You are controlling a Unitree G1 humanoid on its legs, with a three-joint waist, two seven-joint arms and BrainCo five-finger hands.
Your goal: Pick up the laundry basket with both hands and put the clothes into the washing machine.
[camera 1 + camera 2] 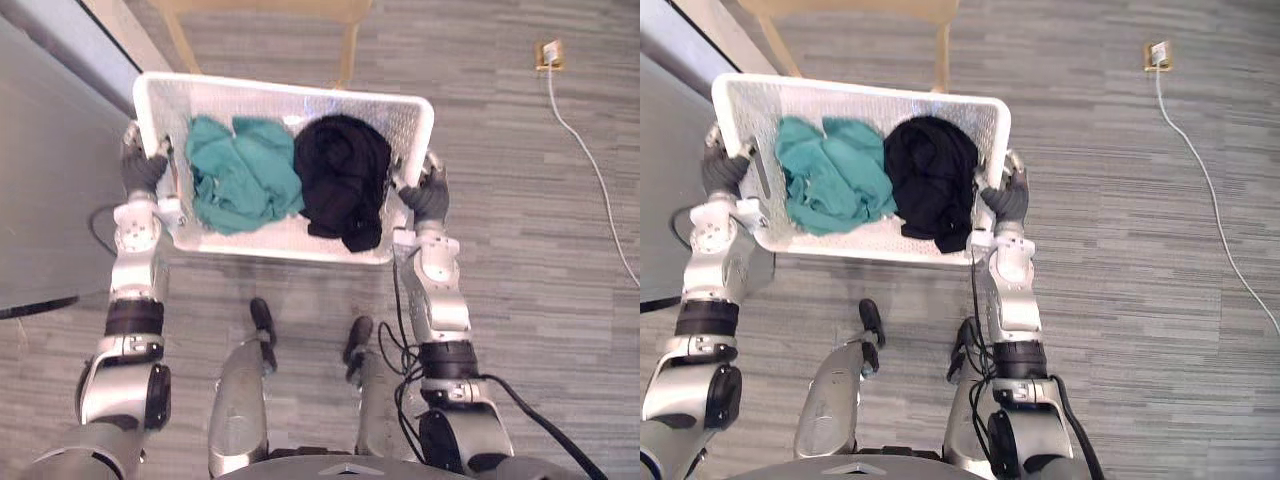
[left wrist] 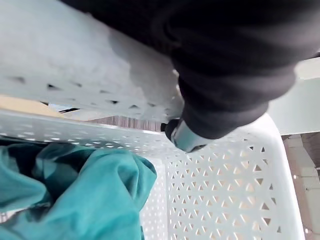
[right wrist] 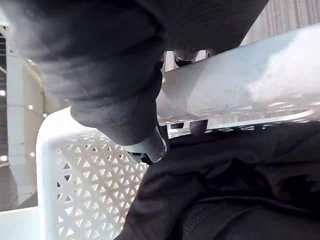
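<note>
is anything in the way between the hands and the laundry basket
Nothing visible: the left hand and right hand already grip the laundry basket at its two ends, with the green cloth and black cloth inside.

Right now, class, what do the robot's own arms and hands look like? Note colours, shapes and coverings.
The left arm and right arm are silver-grey rounded shells with black bands at the joints. The left hand and right hand wear dark ribbed covers. The left hand's thumb tip is silver.
</note>
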